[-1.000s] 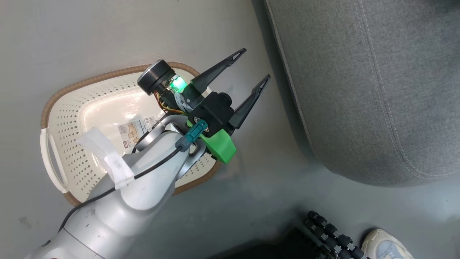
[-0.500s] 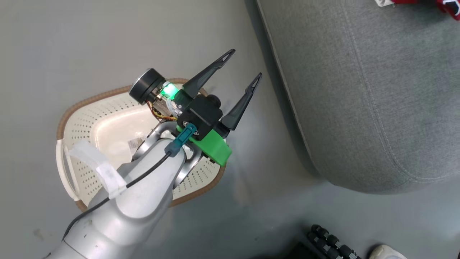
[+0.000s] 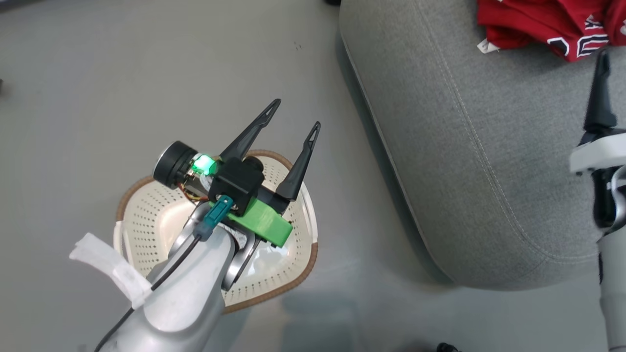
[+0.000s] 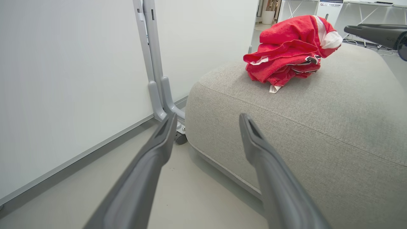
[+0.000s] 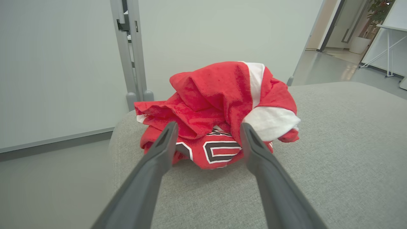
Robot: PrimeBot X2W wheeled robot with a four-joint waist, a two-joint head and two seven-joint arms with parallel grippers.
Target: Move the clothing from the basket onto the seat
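Risks snagging clothing (image 5: 219, 114), heaped on seat (image 5: 334, 159), while retracting right gripper (image 5: 209, 125): spread wide, empty, tips close to folds. Could drag pile off edge. Left gripper (image 3: 297, 113) wide, empty, above basket (image 3: 146, 230).

Two dark fingers spread wide and empty on both the left end effector (image 3: 297, 113) and the right end effector (image 5: 208, 124).

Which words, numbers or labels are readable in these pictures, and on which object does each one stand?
"0": black-and-white numeral on the red jersey; the numeral beside it is partly hidden.
White tag on the jersey: too small to read.
Small sign in the far room: blurred, unreadable.
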